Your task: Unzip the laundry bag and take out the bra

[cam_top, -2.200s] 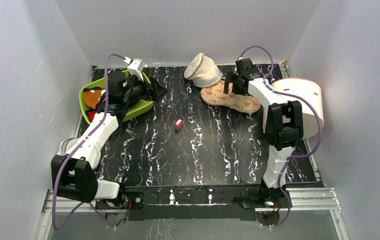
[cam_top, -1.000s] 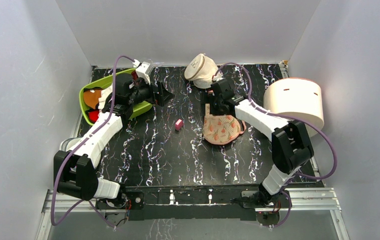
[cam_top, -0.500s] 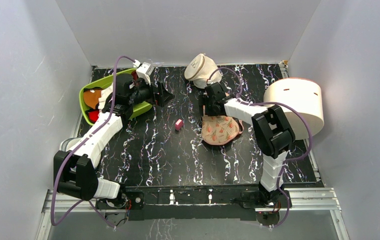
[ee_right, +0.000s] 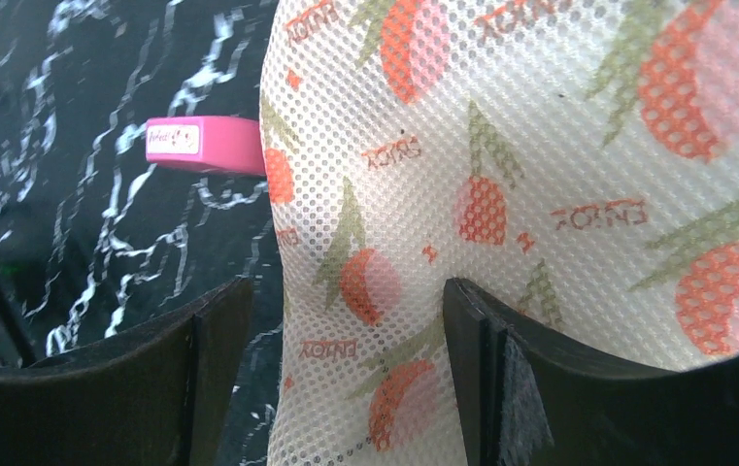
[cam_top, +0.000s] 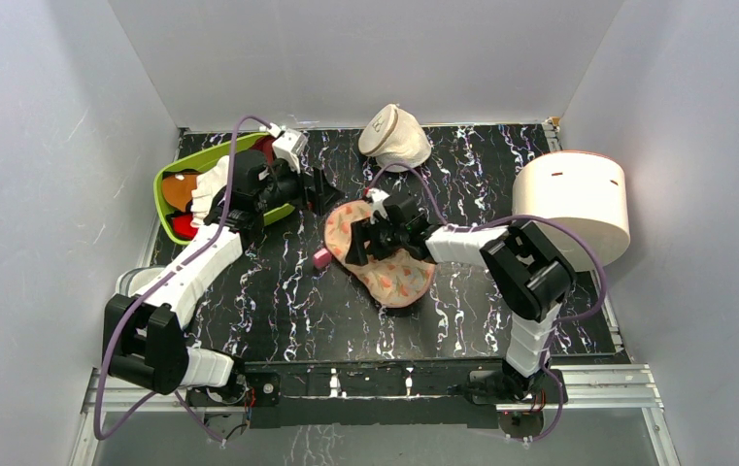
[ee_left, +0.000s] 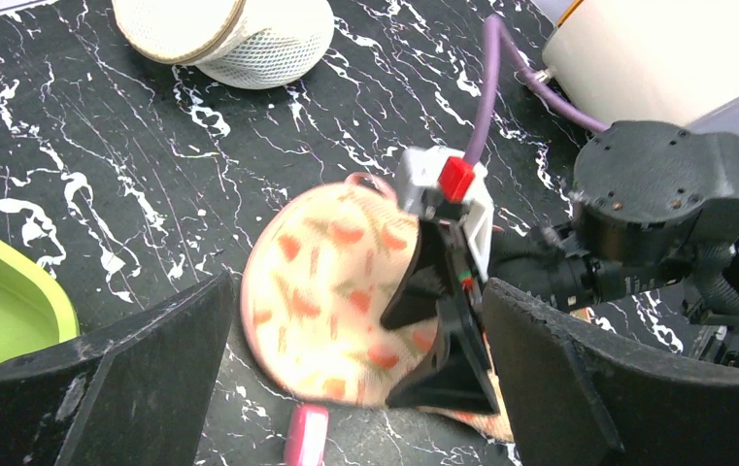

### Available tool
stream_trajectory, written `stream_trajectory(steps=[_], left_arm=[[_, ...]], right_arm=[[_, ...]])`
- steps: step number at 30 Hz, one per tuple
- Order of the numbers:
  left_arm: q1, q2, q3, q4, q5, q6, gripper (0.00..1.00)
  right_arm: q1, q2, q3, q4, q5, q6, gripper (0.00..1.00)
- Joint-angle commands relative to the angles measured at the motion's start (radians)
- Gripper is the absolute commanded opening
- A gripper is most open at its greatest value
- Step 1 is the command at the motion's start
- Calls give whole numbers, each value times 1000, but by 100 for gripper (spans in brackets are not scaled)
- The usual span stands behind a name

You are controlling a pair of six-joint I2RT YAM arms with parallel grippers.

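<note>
The peach laundry bag (cam_top: 394, 277) with red-orange and green motifs lies mid-table, its left lobe raised. My right gripper (cam_top: 360, 238) is partly open over that lobe. In the right wrist view the printed mesh (ee_right: 540, 146) fills the space between the fingers, which stand well apart. My left gripper (cam_top: 321, 189) is open and empty just behind and left of the bag. In the left wrist view it (ee_left: 357, 291) frames the bag (ee_left: 326, 282) and the right gripper's fingers (ee_left: 443, 340). The bra is hidden. The zip does not show.
A small pink block (cam_top: 322, 258) lies against the bag's left edge and also shows in both wrist views (ee_left: 305, 437) (ee_right: 205, 146). A cream domed pouch (cam_top: 394, 136) sits at the back, a white round bag (cam_top: 571, 194) at the right, and a green tray (cam_top: 166, 184) at the back left.
My right gripper has dragged the laundry bag from the back right to the middle, leftward, up against the pink block. My left gripper has moved slightly right toward the bag.
</note>
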Motion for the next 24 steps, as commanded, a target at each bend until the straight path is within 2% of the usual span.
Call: stream_trajectory(steps=[1, 6, 11, 17, 21, 24], left_arm=[[-40, -61, -18, 26, -72, 69, 98], [-159, -80, 18, -93, -195, 138, 98], [-188, -187, -57, -114, -189, 88, 98], [-193, -398, -189, -120, -237, 29, 98], [-197, -510, -288, -71, -175, 9, 98], [-204, -559, -399, 40, -9, 8, 98]], right_arm=[[55, 87, 56, 68, -155, -9, 70], [100, 137, 108, 87, -299, -24, 71], [87, 71, 91, 4, -346, -59, 75], [-60, -264, 16, -198, -190, -20, 97], [-145, -471, -25, -316, -51, -48, 98], [-154, -592, -36, -399, 131, -84, 98]])
